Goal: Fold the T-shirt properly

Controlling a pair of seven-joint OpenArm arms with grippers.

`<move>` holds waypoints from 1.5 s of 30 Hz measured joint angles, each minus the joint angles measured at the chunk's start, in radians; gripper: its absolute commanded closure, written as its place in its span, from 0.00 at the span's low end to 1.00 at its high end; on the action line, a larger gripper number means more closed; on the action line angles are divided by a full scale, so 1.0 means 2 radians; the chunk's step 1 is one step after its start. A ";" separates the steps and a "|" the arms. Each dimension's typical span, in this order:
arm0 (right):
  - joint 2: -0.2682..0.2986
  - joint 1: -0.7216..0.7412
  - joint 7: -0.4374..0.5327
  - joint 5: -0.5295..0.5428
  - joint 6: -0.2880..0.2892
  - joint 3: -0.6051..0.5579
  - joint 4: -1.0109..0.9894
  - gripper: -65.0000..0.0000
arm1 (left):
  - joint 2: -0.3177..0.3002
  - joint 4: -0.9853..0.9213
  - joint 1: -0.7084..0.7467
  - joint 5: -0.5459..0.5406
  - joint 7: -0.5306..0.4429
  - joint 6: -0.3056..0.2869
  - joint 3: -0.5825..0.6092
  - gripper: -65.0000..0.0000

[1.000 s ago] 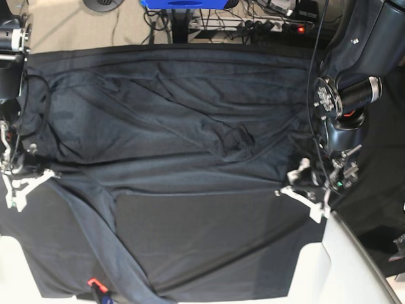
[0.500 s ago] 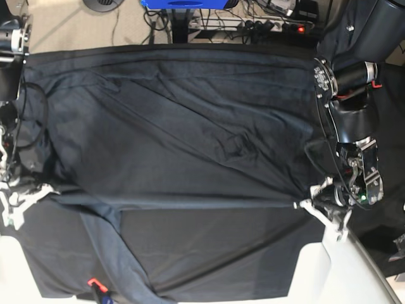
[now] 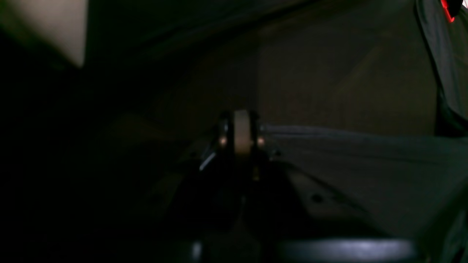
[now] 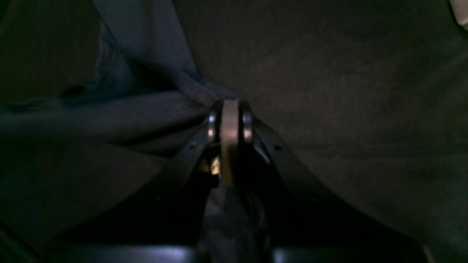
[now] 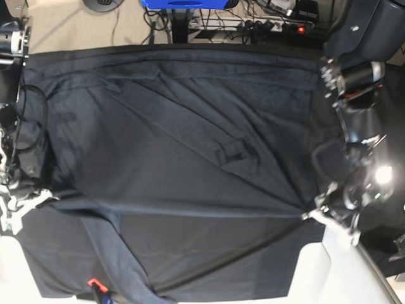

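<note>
Big grey shirt (image 5: 177, 145) spread wide over the black cloth (image 5: 209, 253) on the table, covering most of it. Pulled tight in a straight fold line across the middle, from one gripper to the other. Many long creases fanning out from the right end of that line. A small bunched lump near the middle of the shirt. One sleeve hanging down toward the near left edge of the cloth, ending by a tiny red tag (image 5: 92, 282).

Left gripper (image 5: 314, 213) at the right end of the fold line, shut tight on the shirt's edge, fabric stretching away from it in the left wrist view (image 3: 241, 137). Right gripper (image 5: 39, 197) at the left end of the line, also clamped on the shirt, with cloth bunched at its tips in the right wrist view (image 4: 229, 122).

Beyond the far edge of the cloth, a blue box (image 5: 183, 4) and cables (image 5: 253, 24) on the floor.
</note>
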 measured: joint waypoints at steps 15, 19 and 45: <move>-0.024 0.038 0.036 -0.179 0.063 -0.001 -0.072 1.00 | -0.001 0.033 0.023 -0.006 0.000 0.001 0.001 1.00; -0.019 0.045 0.074 -0.189 0.063 -0.001 -0.114 1.00 | 0.000 0.034 0.025 -0.006 0.000 0.000 0.002 1.00; -0.034 0.065 0.120 -0.191 0.061 -0.001 -0.167 0.54 | -0.002 0.034 0.025 -0.005 -0.001 0.002 0.039 1.00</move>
